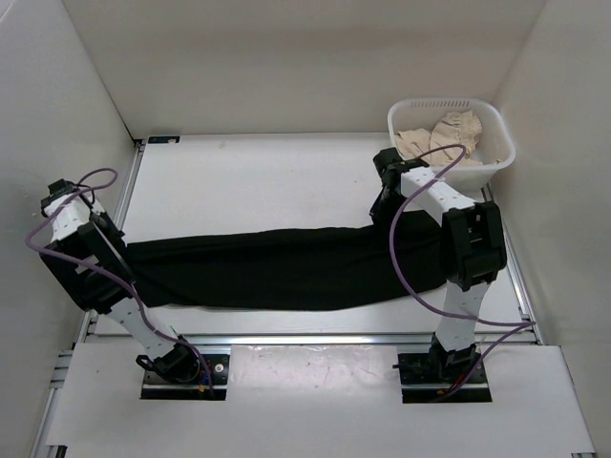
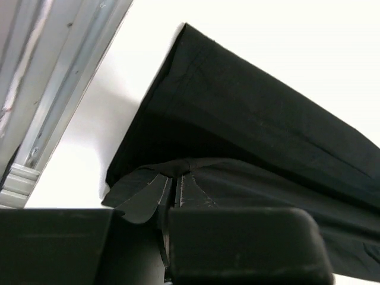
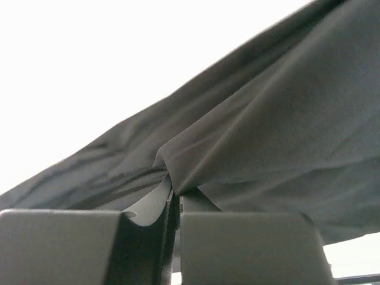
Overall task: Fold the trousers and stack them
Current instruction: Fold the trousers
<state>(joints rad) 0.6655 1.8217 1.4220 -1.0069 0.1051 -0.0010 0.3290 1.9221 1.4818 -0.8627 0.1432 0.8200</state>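
Note:
The black trousers [image 1: 277, 267] lie stretched left to right across the white table [image 1: 239, 181], legs folded together. My left gripper [image 1: 119, 250] is shut on the trousers' left end; in the left wrist view its jaws [image 2: 176, 178] pinch a fold of black cloth [image 2: 249, 119] near the hem. My right gripper [image 1: 387, 212] is shut on the trousers' back edge, short of their right end; in the right wrist view its jaws [image 3: 176, 189] pinch a bunched fold of the cloth [image 3: 279, 124], which rises from the grip.
A white basket [image 1: 496, 153] with beige cloth [image 1: 444, 135] stands at the back right corner. White walls enclose the table on three sides. A metal rail [image 2: 59, 95] runs along the table's left edge.

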